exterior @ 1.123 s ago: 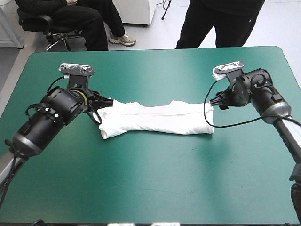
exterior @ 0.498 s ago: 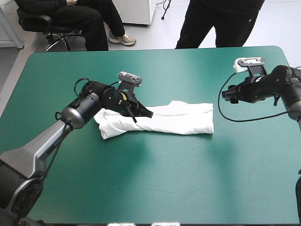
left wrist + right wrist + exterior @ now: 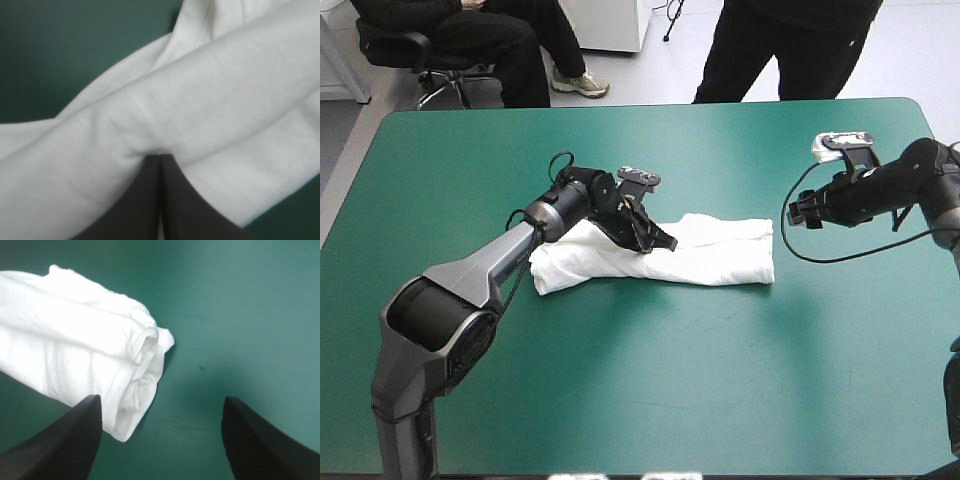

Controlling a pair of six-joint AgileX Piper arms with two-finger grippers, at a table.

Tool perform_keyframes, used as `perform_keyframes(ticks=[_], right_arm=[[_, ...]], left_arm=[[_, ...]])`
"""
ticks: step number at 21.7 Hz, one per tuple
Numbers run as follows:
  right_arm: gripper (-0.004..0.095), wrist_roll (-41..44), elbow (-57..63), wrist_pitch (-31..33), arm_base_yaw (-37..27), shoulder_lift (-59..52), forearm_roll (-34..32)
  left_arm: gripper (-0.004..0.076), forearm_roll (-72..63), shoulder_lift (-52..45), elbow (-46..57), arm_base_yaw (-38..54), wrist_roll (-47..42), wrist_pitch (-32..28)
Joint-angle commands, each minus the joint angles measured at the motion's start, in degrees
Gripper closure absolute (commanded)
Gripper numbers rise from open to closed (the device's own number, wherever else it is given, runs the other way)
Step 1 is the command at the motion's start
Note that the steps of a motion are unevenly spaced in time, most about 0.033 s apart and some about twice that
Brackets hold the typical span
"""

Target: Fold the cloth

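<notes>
T-shirt (image 3: 715,262): folded band, mid-table on teal-green cover (image 3: 650,380).
In the way: left arm (image 3: 485,272) overlies its left part.
Axis: long, left–right, along the far edge.
Left gripper (image 3: 665,243): we see fingers shut empty above a mid-band fold.
Right gripper (image 3: 795,213): fingers spread, empty, off the right end.

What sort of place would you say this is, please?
Likely a robotics lab bench: a table under a teal-green cover, a folded white T-shirt lying on it, the left claw shut empty above the T-shirt and the right claw open just off its end.
</notes>
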Motion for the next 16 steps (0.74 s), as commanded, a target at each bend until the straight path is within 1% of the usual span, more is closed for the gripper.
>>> perform_keyframes(ticks=[1,5,6,10,14,16], right_arm=[[0.0263,-3.07,-0.97,0.65,-0.43,0.23,4.61],[0.0263,-6.48,-0.97,1.36,-0.43,3.51,8.78],[0.0263,-7.05,-0.97,2.3,-0.43,5.12,10.22],[0.0263,-6.92,-0.88,6.22,-0.32,10.32,11.66],[0.0263,-7.78,-0.88,6.35,-0.23,12.77,13.72],[0.0263,-8.61,-0.88,6.65,-0.23,14.64,15.79]], left_arm=[[0.0739,-1.89,-1.83,-2.27,-0.24,0.31,0.69],[0.0739,-1.74,-0.95,-2.27,-0.24,0.31,1.52],[0.0739,-1.74,-0.71,-2.27,-0.24,0.31,1.52],[0.0739,-1.74,0.29,-2.27,-0.24,0.31,2.66],[0.0739,-1.41,0.39,-2.27,-0.13,0.31,2.78],[0.0739,-1.28,0.39,-2.27,-0.13,0.56,2.67]])
